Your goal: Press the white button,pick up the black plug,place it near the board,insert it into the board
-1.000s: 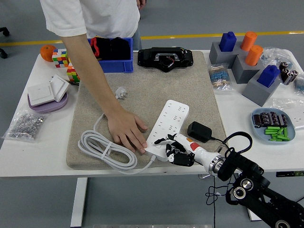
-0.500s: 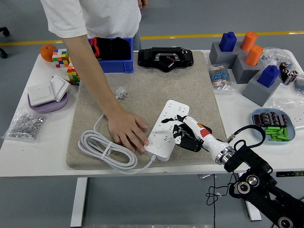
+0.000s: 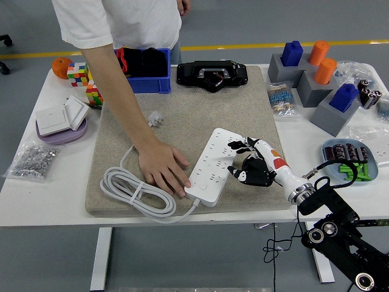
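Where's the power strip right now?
Head view: the white power strip lies mid-mat, between the person's hand on its left and the right hand on its right.

White power board (image 3: pixel 214 166) lies flat on the beige mat, slanted, w/ its cord coiled at the left. The button end is at the bottom. Black plug is hidden, can't tell where.
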Robot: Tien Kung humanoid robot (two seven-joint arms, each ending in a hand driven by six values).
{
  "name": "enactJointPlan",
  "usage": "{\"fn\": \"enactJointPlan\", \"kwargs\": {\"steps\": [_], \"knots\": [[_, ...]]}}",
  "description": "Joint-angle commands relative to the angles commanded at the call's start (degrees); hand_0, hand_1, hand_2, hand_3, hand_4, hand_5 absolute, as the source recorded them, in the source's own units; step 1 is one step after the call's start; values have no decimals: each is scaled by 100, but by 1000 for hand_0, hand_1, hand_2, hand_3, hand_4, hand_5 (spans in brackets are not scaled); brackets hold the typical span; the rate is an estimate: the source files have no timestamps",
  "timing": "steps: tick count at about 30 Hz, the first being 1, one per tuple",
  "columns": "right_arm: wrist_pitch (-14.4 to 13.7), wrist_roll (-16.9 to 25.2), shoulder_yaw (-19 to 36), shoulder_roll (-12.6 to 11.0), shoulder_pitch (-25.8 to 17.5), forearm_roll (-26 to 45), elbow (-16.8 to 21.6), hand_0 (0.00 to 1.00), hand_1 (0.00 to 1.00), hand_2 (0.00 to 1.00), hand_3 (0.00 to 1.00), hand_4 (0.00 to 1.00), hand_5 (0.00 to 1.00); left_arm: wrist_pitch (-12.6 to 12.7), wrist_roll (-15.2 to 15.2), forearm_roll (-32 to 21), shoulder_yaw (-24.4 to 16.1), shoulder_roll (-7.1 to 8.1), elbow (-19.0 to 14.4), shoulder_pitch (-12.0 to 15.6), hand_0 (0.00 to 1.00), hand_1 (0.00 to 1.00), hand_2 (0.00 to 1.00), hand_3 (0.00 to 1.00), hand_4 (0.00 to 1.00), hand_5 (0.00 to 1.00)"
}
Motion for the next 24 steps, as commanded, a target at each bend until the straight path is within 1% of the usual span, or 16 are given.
{"fn": "enactJointPlan", "kwargs": {"steps": [4,5,11,16,17,22,23,24], "knots": [[-93,46,24,2,-16,-55,-69,782,801,790,824,998,252,2,-2,-4,0,-5,0,1,707,663,590,682,650,284],[-102,49,31,2,-15,-66,-85,889,818,793,834,998,266,4,-3,-8,-1,-7,0,-2,707,664,590,682,650,283],[-70,32,67,-14,-59,-58,-89,894,814,781,832,998,268,8,-8,-21,-3,-13,0,-8,707,664,589,682,650,286],[-28,36,78,-57,-147,-15,155,894,814,781,832,998,268,12,-10,-26,-19,-17,0,0,707,664,589,682,650,286],[-29,43,80,-65,-166,-3,215,857,772,740,820,998,271,13,-11,-29,-23,-19,0,4,707,663,590,682,650,286],[-42,75,77,-81,-213,75,421,857,772,740,820,998,271,13,-11,-8,-37,-22,0,6,707,663,590,682,650,286],[-44,78,77,-82,-216,79,443,787,730,712,809,998,264,13,-11,-8,-38,-22,0,6,707,663,590,682,650,286],[-50,94,75,-84,-225,91,493,787,730,712,809,998,264,13,-12,-10,-37,-23,0,6,707,663,590,682,650,286]]}}
